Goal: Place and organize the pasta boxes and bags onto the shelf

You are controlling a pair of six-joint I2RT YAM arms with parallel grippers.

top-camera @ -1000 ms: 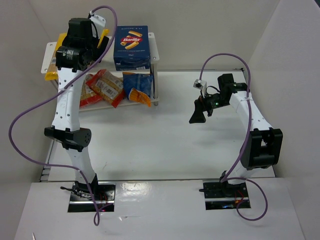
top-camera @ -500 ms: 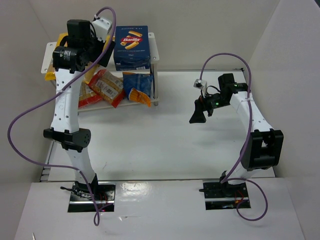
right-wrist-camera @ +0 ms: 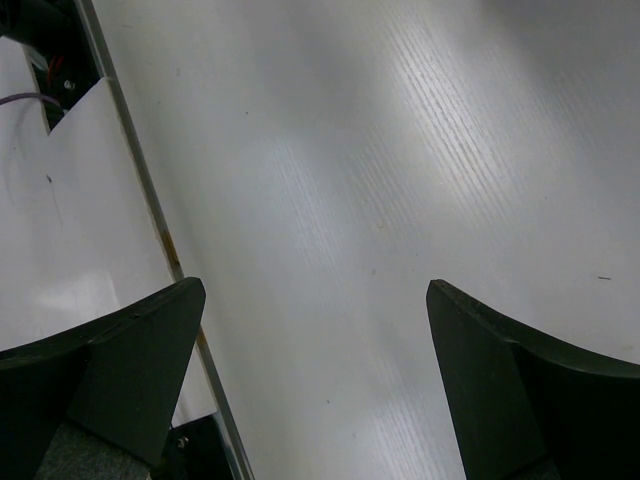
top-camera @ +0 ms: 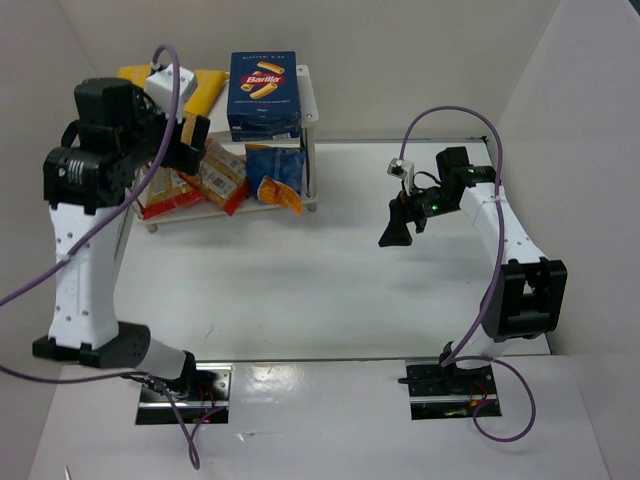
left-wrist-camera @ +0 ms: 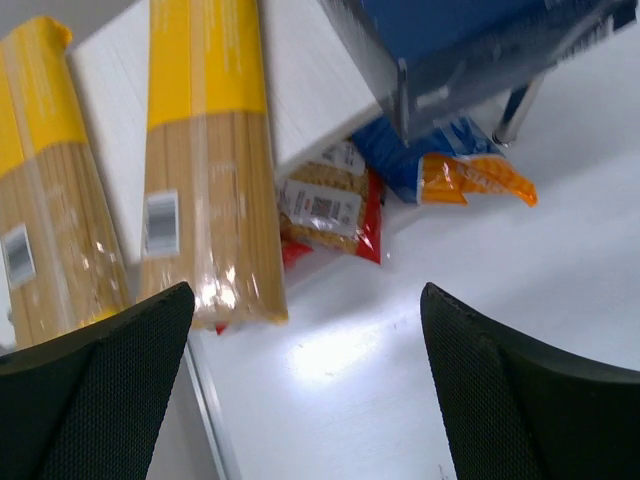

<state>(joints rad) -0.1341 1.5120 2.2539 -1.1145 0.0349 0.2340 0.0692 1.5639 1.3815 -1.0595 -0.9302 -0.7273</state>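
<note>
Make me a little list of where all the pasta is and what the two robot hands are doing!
Shelf top board: blue box on the right, yellow spaghetti bags lying side by side on the left
Under the top board: red-orange bags, blue bag
Left gripper: open, empty, by the shelf's front left
Right gripper: open, empty, over the table, away from the shelf

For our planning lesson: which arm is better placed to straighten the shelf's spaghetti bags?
Left, probably. The left fingers are open, empty, near the spaghetti bags on the shelf; the right fingers hang over the table, well away.
</note>
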